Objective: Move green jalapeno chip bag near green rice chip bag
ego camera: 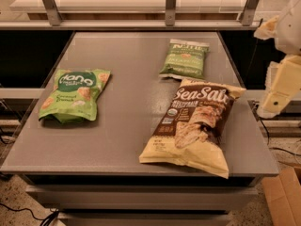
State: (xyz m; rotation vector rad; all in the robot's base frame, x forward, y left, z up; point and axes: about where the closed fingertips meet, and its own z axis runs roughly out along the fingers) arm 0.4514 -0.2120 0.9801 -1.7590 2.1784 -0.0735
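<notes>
The green jalapeno chip bag (184,59) is small and dark olive-green with a white top band. It lies flat at the back right of the grey table (127,117). The green rice chip bag (74,95) is bright lime-green with a dark round logo and lies at the left side, well apart from the jalapeno bag. My gripper (281,86) shows as cream-coloured arm parts off the table's right edge, to the right of the jalapeno bag and above table height. It touches no bag.
A big brown-and-yellow "Sea Salt" bag (197,125) lies at the front right, just in front of the jalapeno bag. A metal rail with posts (170,6) runs behind the table. A cardboard box (284,197) sits on the floor at right.
</notes>
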